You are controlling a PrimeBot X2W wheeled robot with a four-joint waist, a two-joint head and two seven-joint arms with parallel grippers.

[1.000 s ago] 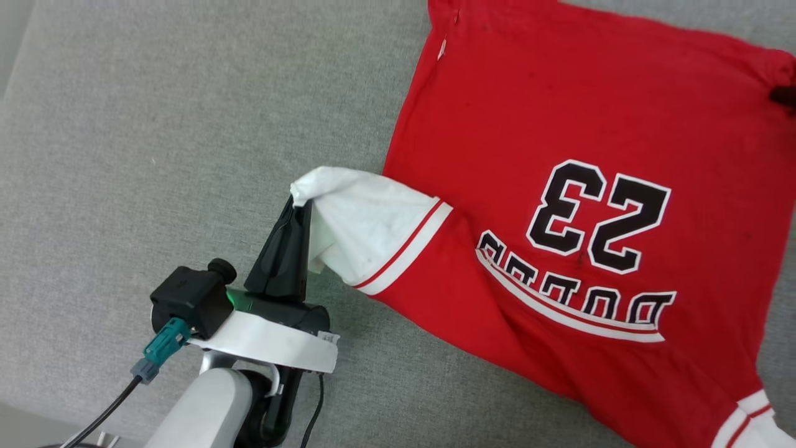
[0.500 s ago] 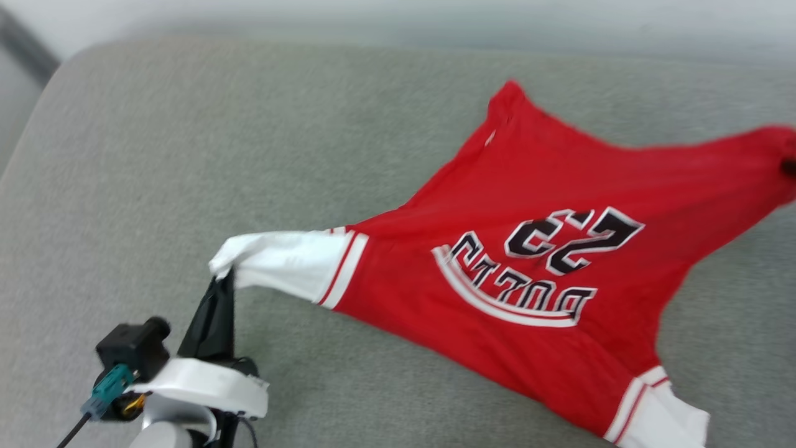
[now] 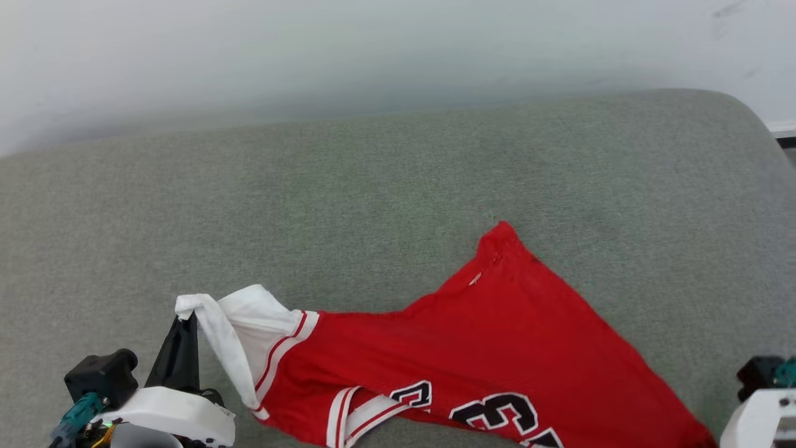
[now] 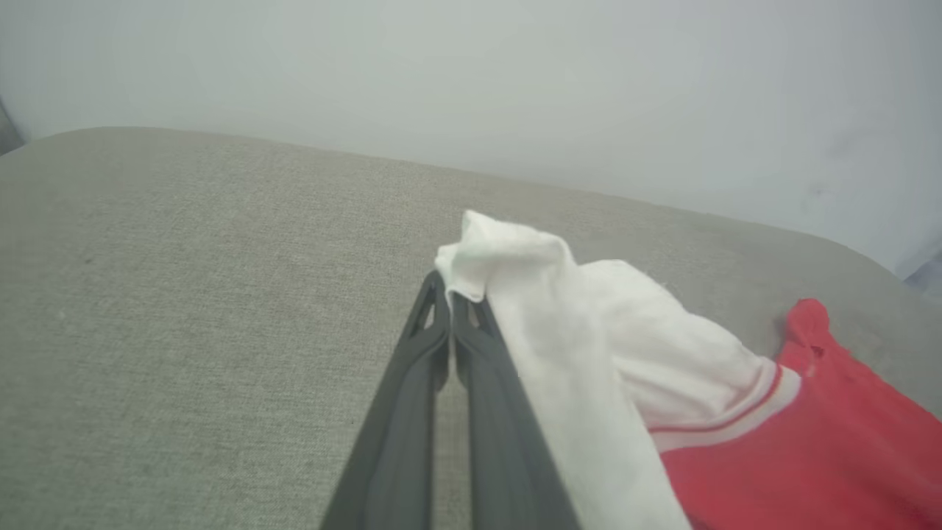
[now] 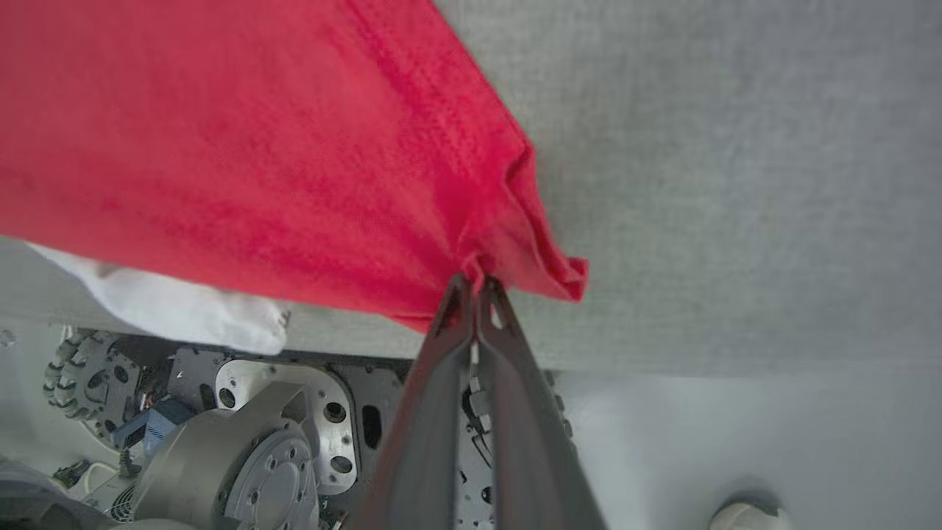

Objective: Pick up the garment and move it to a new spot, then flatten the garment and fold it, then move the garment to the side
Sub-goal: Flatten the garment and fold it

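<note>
head view: garment (image 3: pixel 497 348) spread low along the near edge of the grey cushion (image 3: pixel 373 205), right of the middle, with 1 red corner peaking toward the far edge and the far part of the cushion bare. black white-outlined numerals (image 3: pixel 491 412) cut off at the bottom of the frame. white sleeve (image 3: pixel 249 317) stretched toward the near left corner, its tip raised off the cushion.

left gripper (image 4: pixel 446 291): clenched on the tip of that sleeve, fingers pressed together with a fold of white cloth pinched at their very ends, the rest of the sleeve falling beside the right finger. pale wall (image 4: pixel 515 88) behind.

right gripper (image 5: pixel 477 283): clenched too, grasping a bunched red corner of the garment just inside the near edge, toward the right corner, with the robot's base (image 5: pixel 243 442) below. 2nd white sleeve (image 5: pixel 169 309) hanging loose under the red cloth at that edge.

judged as step 1, the carry to a new spot: cloth held at 2 points and strung between them, part of it resting on the cushion, nothing flattened or folded yet.

next move, likely: let go of the right gripper's corner and take hold of the red corner peaking toward the far edge, keeping the left hold on the sleeve tip. risk of losing the thin pinch on the sleeve tip under a hard pull. also worth bringing the hanging sleeve up onto the cushion.
</note>
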